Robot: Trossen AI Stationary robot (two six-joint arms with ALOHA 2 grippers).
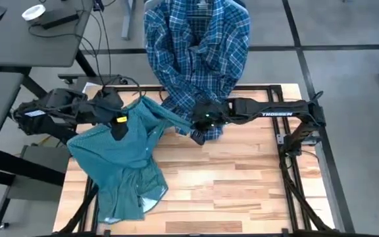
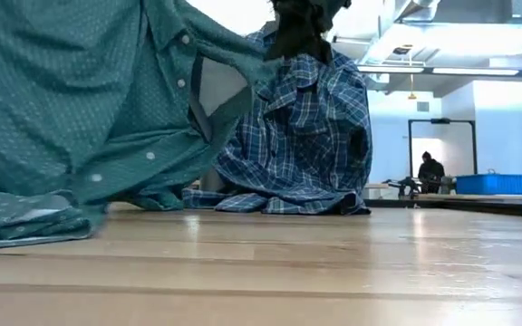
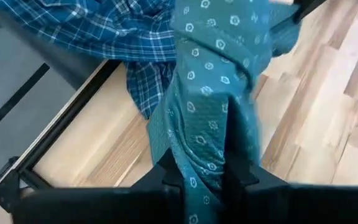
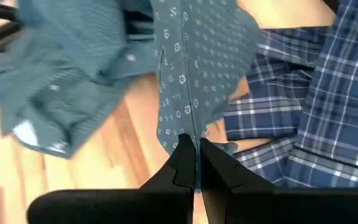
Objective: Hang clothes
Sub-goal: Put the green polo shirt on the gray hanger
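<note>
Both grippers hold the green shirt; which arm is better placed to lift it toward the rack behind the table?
Probably the right: the right gripper pinches the green shirt beside the hanging plaid shirt. The left gripper grips bunched cloth farther away.

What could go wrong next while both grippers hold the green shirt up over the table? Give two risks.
The right gripper pinches only a thin edge of the green shirt, so it might slip free. The plaid shirt lies right beside that grip, so it could get dragged along. The left gripper holds a thicker bunch.

Green fine-patterned shirt [image 1: 120,168], blue-white plaid shirt [image 1: 196,46], light wooden table [image 1: 235,191].
</note>
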